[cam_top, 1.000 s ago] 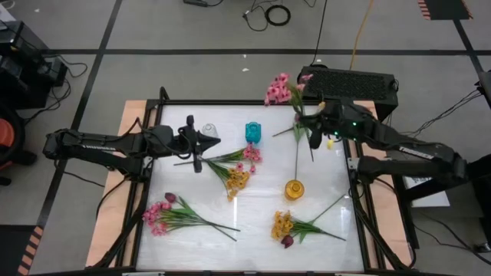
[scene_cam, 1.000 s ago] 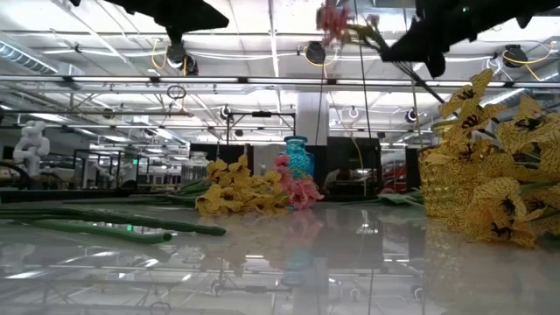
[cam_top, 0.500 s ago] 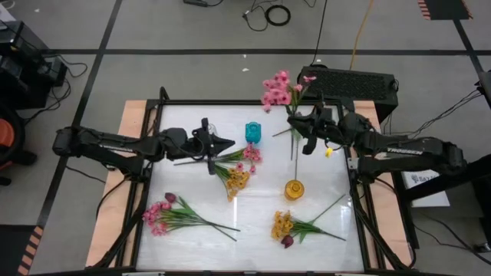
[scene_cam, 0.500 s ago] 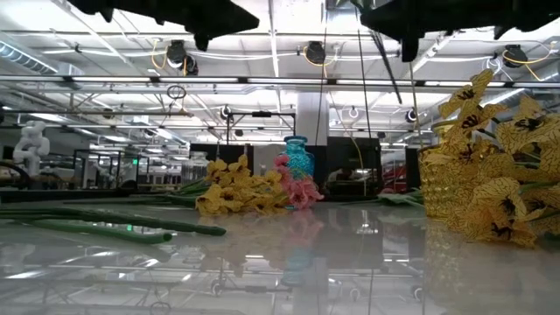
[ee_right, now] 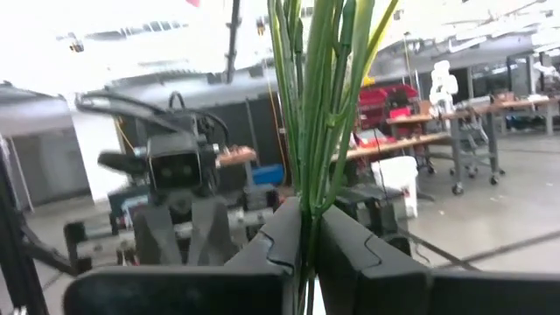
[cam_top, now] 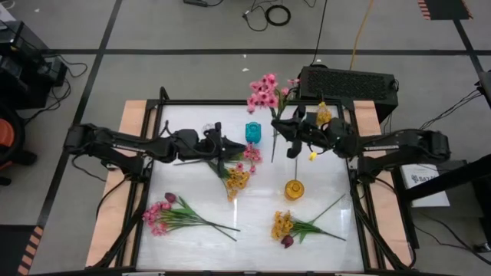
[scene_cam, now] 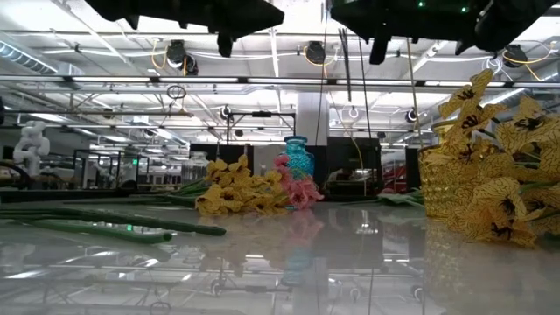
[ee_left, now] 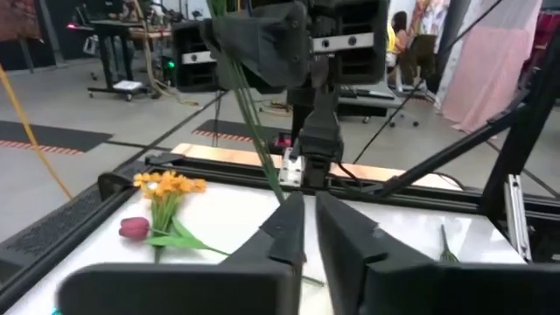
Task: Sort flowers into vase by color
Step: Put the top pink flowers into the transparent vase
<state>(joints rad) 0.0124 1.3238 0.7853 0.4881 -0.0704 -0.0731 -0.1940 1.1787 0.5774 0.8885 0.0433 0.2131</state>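
Overhead, I see my right claw clamped on a pink flower spray, beside the empty blue vase; the amber vase sits empty too. Left claw hangs nearly closed over mixed flowers on the white surface. Low view: workshop beyond.

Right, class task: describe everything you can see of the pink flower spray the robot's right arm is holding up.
The pink flower spray is a bunch of small pink blooms on several thin green stems that look artificial. The right gripper is shut on the stems, holding the spray in the air above the table's far edge, beside the blue vase. Its blooms point away from the table. Nothing else touches it.
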